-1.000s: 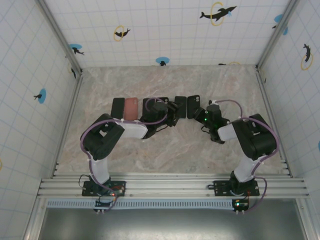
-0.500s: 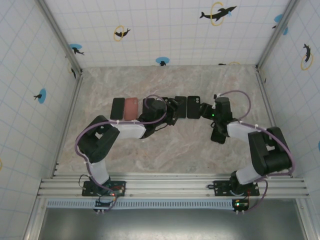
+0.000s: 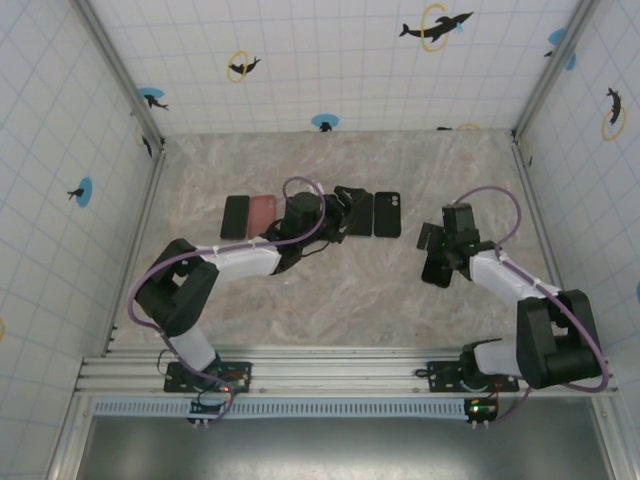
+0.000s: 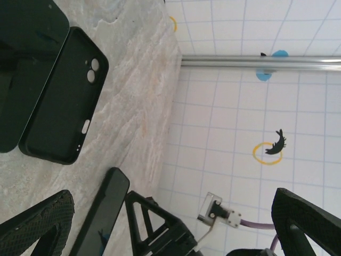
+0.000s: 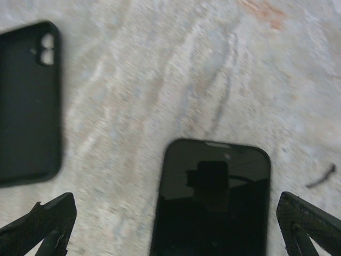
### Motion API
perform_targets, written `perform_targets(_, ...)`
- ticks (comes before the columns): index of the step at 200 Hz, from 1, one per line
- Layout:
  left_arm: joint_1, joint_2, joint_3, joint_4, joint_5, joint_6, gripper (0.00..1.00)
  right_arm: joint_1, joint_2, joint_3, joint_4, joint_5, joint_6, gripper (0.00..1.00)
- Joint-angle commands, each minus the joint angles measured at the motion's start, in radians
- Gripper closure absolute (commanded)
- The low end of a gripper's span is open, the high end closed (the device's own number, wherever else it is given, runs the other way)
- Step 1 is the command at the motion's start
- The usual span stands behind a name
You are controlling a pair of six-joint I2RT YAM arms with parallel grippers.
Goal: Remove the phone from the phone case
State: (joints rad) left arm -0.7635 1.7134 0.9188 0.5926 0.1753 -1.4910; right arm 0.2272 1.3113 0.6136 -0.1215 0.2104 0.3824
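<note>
Separation looks done: phone [image 5: 211, 197] lies screen-up on the marble table [image 5: 160, 69], low centre of the right wrist frame, apart from the empty black case [image 5: 26, 104] at upper left. Right gripper [image 5: 175, 199] hangs released over it; left gripper [image 3: 342, 214], also spread wide, sits near the case. Next move probably calls for lowering the right gripper and closing it on the phone.

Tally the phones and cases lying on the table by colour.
Black: 4 (leftmost piece, middle piece, empty case, phone)
Pink: 1 (pink piece)
Total: 5; anything under the left arm is hidden.
</note>
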Motion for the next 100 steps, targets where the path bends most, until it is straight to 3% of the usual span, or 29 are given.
perform_targets(1, 0.012, -0.012, -0.031, 0.027, 0.054, 0.02, 0.02, -0.003, -0.017, -0.028, -0.099, 0.055, 0.024, 0.01)
perform_targets(100, 0.026, -0.007, -0.051, 0.076, 0.121, 0.009, 0.03, 0.006, 0.026, -0.058, -0.092, 0.002, 0.137, 0.01)
